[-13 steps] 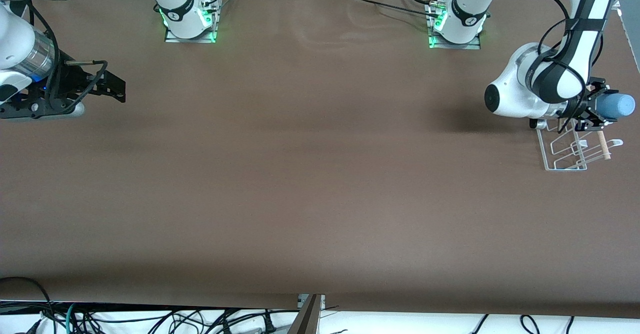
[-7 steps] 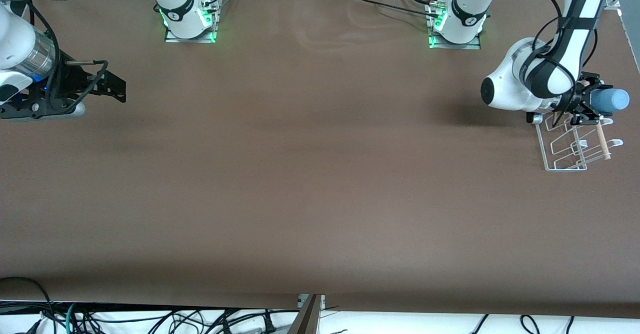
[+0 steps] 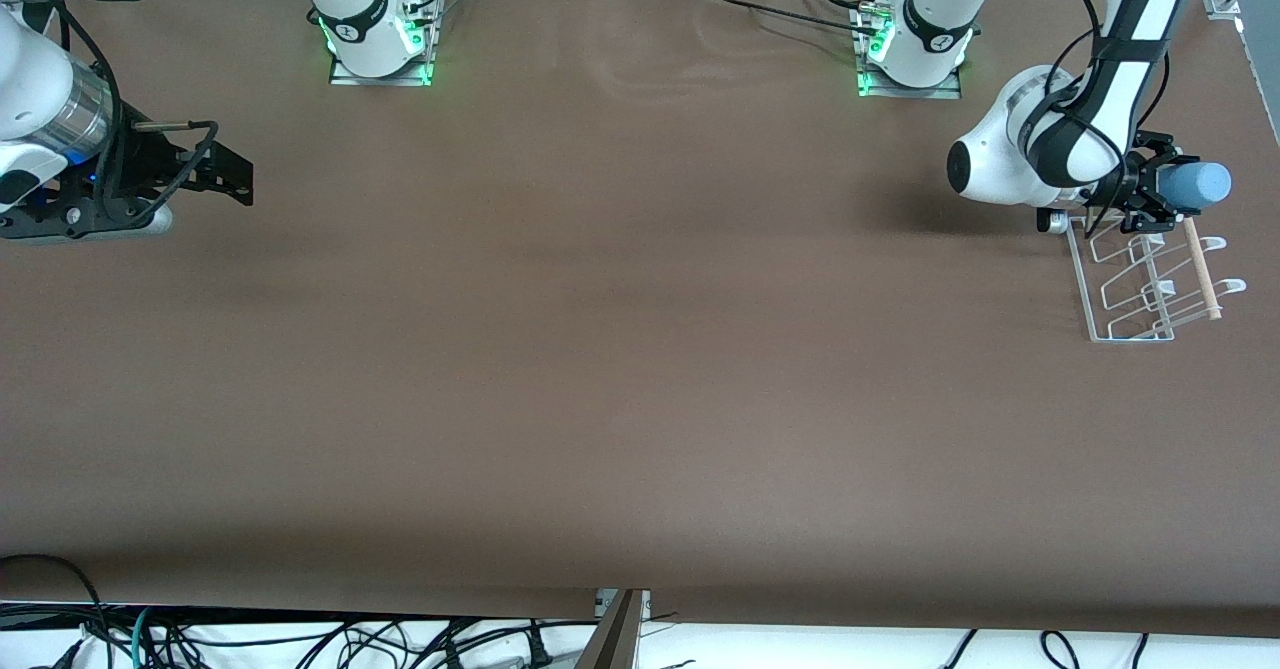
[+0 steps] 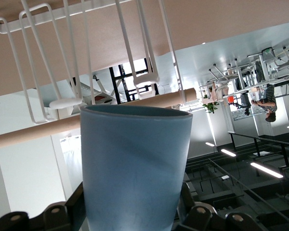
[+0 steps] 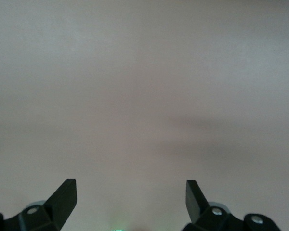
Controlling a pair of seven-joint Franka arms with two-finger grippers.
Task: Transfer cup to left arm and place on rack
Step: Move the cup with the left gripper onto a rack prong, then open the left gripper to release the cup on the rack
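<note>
The left tool (image 3: pixel 1150 194) pinches the light-blue cup (image 3: pixel 1192 185) upside down over the end of the wire rack (image 3: pixel 1140 284) nearest the robot bases, apparently to lower it mouth down onto the rack. The right tool (image 3: pixel 205 171) waits, spread and empty, over the surface (image 3: pixel 620 349) at its own end. The left fingertips show on both sides of the cup.

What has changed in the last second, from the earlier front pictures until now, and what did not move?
The left gripper, shut on the cup, carried it farther from the front camera, toward the rack's end nearer the bases; the cup's mouth points down. The rack with its wooden dowel stayed put. The right gripper waits open at its end of the table, unmoved.
</note>
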